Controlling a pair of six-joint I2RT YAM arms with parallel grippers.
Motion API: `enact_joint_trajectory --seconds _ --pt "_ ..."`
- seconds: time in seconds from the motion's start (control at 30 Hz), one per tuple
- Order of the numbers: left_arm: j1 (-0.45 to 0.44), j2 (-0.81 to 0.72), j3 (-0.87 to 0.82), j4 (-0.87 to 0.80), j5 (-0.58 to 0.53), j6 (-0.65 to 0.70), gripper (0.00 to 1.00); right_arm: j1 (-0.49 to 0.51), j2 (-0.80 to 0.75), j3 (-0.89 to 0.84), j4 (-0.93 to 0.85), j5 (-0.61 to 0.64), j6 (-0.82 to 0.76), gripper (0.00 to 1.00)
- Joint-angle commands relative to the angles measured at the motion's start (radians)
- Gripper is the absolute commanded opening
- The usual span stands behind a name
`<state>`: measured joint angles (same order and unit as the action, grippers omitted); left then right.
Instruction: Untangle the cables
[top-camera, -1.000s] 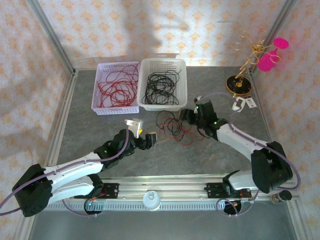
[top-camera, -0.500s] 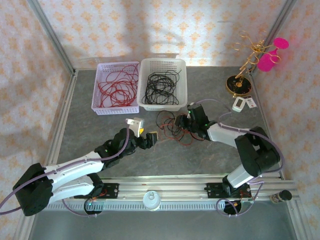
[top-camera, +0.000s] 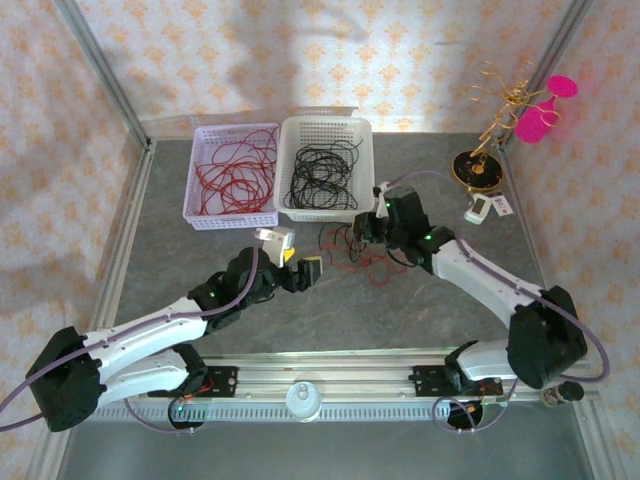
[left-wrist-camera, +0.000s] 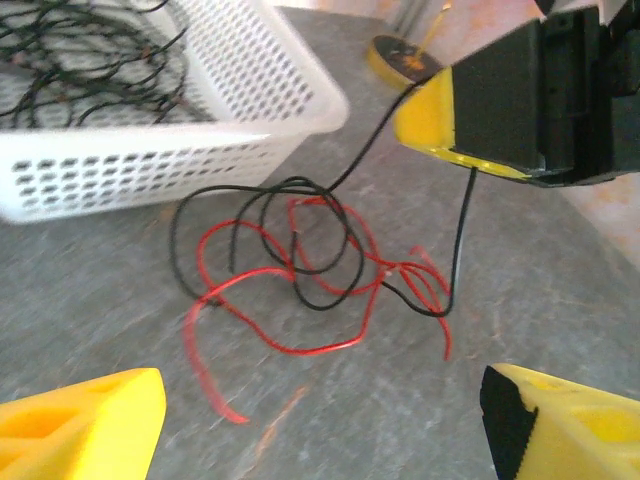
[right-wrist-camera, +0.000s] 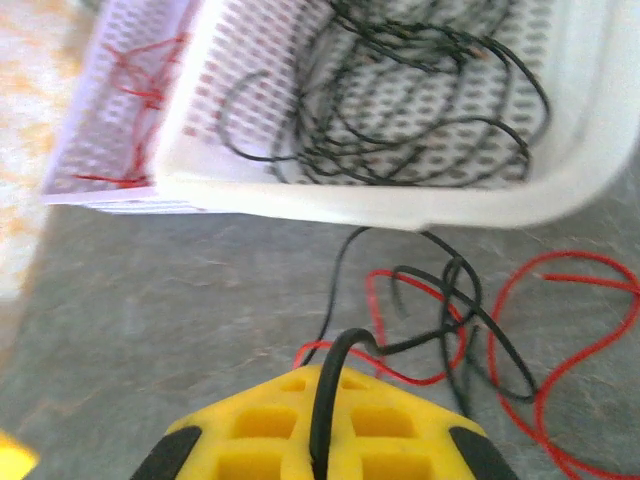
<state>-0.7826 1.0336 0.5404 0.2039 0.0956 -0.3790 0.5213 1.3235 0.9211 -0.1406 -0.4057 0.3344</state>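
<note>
Part done: red cables (top-camera: 232, 172) in lavender perforated plastic basket (top-camera: 230, 219), black ones (top-camera: 322, 178) in white perforated plastic basket (top-camera: 320, 213), far edge of tabletop (top-camera: 420, 310). Remaining: clump of red and black cables (top-camera: 352, 252) mid-tabletop. Right gripper (top-camera: 362, 232) clamped on black strand (right-wrist-camera: 330, 370); left gripper (top-camera: 293, 254) apart nearby.

Robot lab cell: patterned backdrop panels (top-camera: 300, 60), aluminium frame (top-camera: 116, 85), grey tabletop (top-camera: 400, 312).

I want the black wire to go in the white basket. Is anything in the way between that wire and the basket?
Nothing stands on the table between them. But the black cable pinched in the shut right gripper is looped through the red cables, and it would probably have to be lifted over the white basket wall.
</note>
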Motion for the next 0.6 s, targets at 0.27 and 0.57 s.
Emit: enact_joint_trajectory --seconds 0.27,0.57 --pt "0.009 0.071 0.222 -0.074 0.257 0.231 0.85 -0.003 -0.180 0.114 -0.194 -0.286 -0.201 0.00" --pt "0.033 0.227 0.212 0.265 0.296 0.280 0.86 -0.039 -0.203 0.193 -0.205 -0.436 -0.194 0.00"
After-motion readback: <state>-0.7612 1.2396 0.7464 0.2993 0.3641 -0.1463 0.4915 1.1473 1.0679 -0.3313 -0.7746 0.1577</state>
